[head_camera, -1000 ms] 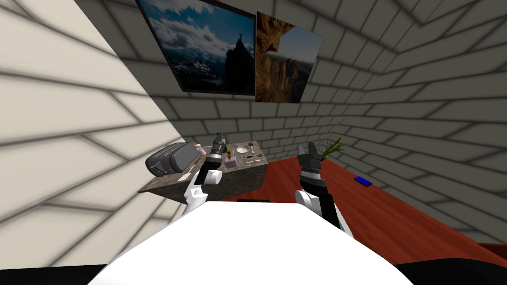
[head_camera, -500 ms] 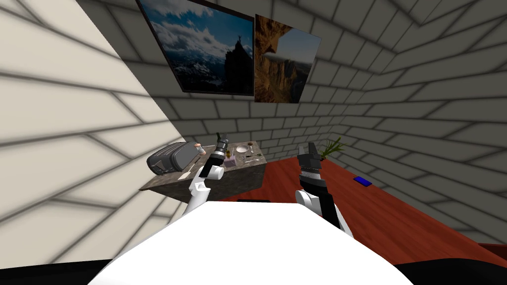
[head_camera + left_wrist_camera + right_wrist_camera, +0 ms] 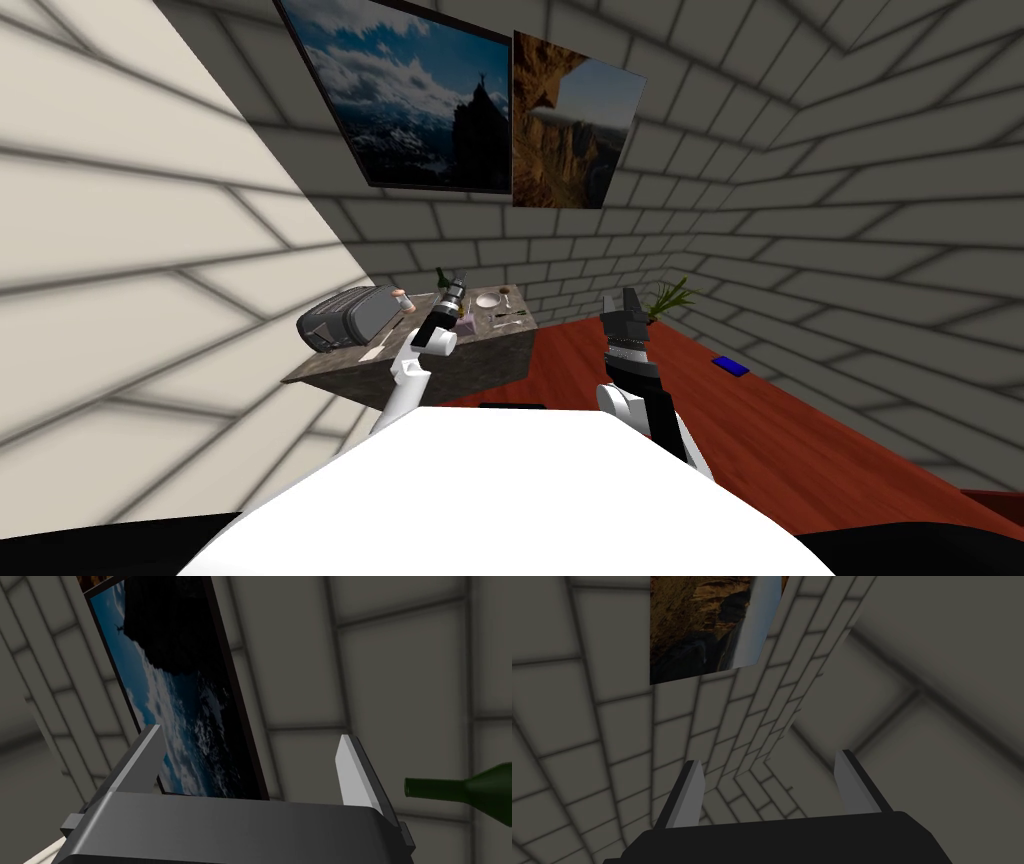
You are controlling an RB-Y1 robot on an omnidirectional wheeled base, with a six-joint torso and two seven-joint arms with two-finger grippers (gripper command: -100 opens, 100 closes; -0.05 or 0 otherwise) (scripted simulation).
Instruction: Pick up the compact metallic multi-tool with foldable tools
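Dark stone-topped desk (image 3: 478, 366) is standing against the brick wall. Grey toaster-like appliance (image 3: 345, 318) is sitting at its left end, a green bottle (image 3: 441, 276) is standing toward the back, and a white dish (image 3: 488, 300) is resting near the right end. Thin metallic pieces (image 3: 510, 318) are lying just beside the dish; too small to identify.

— Specify the enclosure.
— Grey brick walls (image 3: 800, 150) ahead and to my right; a pale, lit wall (image 3: 120, 250) on my left.
— Fixtures?
— Two pictures (image 3: 410, 100) hang side by side; a stone counter (image 3: 485, 365) stands below, beside a red-brown wooden surface (image 3: 800, 440).
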